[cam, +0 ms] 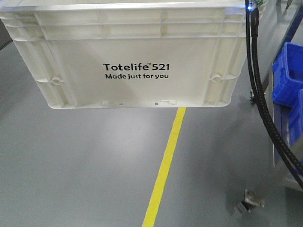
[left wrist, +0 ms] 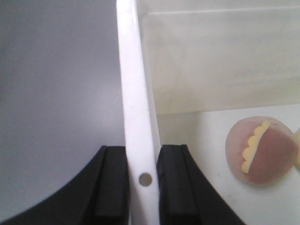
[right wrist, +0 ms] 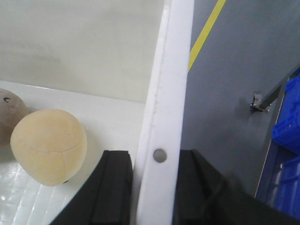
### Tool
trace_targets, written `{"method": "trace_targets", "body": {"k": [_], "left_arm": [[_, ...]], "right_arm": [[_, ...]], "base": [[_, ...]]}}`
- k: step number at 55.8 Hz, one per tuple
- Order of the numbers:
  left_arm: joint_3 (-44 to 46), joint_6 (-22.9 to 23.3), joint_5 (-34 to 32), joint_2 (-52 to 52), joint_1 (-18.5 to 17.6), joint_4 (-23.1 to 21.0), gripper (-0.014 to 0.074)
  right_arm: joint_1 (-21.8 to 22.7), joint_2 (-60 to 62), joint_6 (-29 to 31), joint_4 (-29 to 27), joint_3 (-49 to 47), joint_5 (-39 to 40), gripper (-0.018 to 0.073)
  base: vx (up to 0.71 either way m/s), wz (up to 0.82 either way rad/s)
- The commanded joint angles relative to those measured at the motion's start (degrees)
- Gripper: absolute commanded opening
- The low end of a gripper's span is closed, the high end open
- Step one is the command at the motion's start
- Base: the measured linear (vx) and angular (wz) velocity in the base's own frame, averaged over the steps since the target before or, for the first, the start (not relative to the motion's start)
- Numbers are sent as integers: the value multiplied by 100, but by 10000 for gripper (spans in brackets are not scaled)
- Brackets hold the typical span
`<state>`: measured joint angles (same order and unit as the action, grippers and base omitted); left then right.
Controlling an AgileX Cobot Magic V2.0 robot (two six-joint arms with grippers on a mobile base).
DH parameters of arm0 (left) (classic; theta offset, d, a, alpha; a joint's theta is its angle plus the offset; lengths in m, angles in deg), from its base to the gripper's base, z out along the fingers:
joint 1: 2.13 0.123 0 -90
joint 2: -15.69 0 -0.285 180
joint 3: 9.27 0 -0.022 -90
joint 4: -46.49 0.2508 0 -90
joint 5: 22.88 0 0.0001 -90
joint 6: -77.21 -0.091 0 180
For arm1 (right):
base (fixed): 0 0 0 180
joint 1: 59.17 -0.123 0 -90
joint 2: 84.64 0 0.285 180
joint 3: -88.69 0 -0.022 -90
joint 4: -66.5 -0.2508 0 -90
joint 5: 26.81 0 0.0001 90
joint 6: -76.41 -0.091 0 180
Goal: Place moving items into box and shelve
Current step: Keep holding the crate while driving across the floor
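**Desk:** What's around you?

**Me:** On my front camera there's grey floor [cam: 71, 165] with a yellow line [cam: 165, 165] running out from under the white crate [cam: 137, 52]. The blue bins [cam: 289, 78] sit on a metal frame off to the right. A small metal caster wheel sits on the floor at the foot of that frame.

**Desk:** What's nearest the load?

**Me:** The black cables [cam: 259, 94]. They hang down just past the crate's right corner, between it and the bins.

**Desk:** And the arms?

**Me:** Each wrist camera looks along a side wall of the crate. My left gripper [left wrist: 142, 161] is clamped on one wall, with one black finger outside and one inside. Both pads press the white plastic beside a small round hole. My right gripper [right wrist: 157, 161] grips the opposite wall the same way.

**Desk:** Where are the items?

**Me:** Both are inside, on the crate's bottom. The pinkish-beige piece [left wrist: 262, 152] has a yellow scalloped strip across it. The tan-yellow piece [right wrist: 49, 145] sits just beside it, near my right fingers [right wrist: 115, 187]. I can't tell whether the two touch.
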<state>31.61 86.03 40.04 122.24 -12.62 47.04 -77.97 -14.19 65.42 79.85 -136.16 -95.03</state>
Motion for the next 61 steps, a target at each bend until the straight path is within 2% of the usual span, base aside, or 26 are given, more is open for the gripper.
{"method": "trace_targets", "body": {"k": [1,61], "left_arm": [[239,-29,-769,-378,113,632,-1],[239,-29,-769,-378,113,632,-1]], "right_arm": [[127,423,100,939,-198,534,-4],[127,423,100,949,-198,533,-4]], "base": [[58,-8],[58,-8]]}}
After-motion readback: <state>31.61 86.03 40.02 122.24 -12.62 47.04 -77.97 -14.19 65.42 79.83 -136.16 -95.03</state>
